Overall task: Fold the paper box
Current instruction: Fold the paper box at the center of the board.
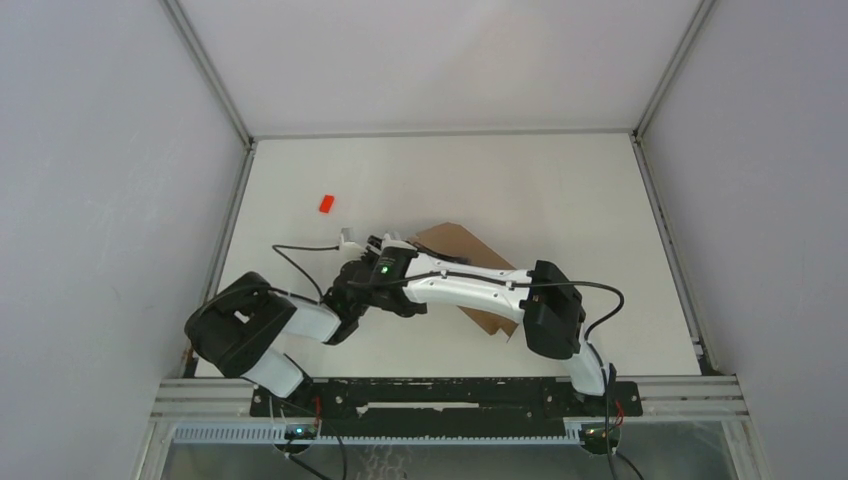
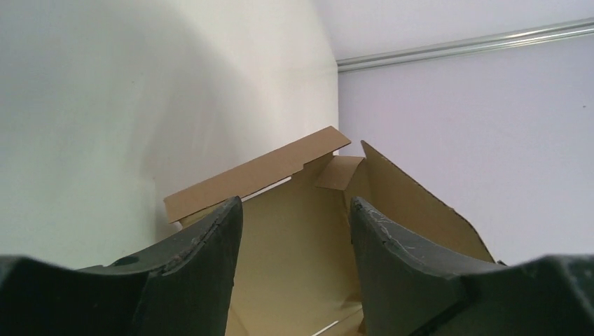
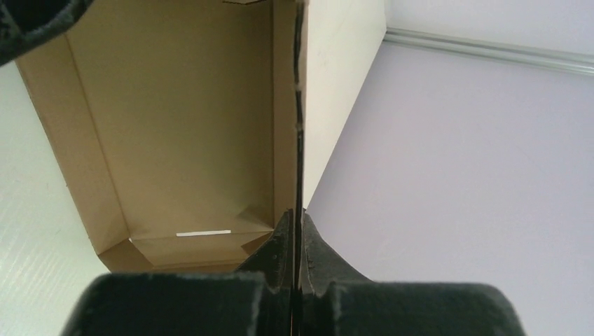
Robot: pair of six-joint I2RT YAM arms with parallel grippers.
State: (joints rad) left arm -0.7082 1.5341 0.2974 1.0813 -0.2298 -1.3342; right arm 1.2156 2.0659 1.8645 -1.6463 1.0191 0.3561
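The paper box is brown cardboard, partly set up, and lies at mid-table, mostly under my crossed arms. In the left wrist view its inside floor shows, with a long flap and side walls standing up. My left gripper is open, its fingers held apart over the box floor with nothing between them. My right gripper is shut on the thin edge of one upright box wall. The box's open inside lies to the left of that wall. In the top view both grippers are hidden among the arm links.
A tiny red block lies on the white table behind and left of the box. Grey enclosure walls with metal rails bound the table on the left, back and right. My right arm reaches left across the box.
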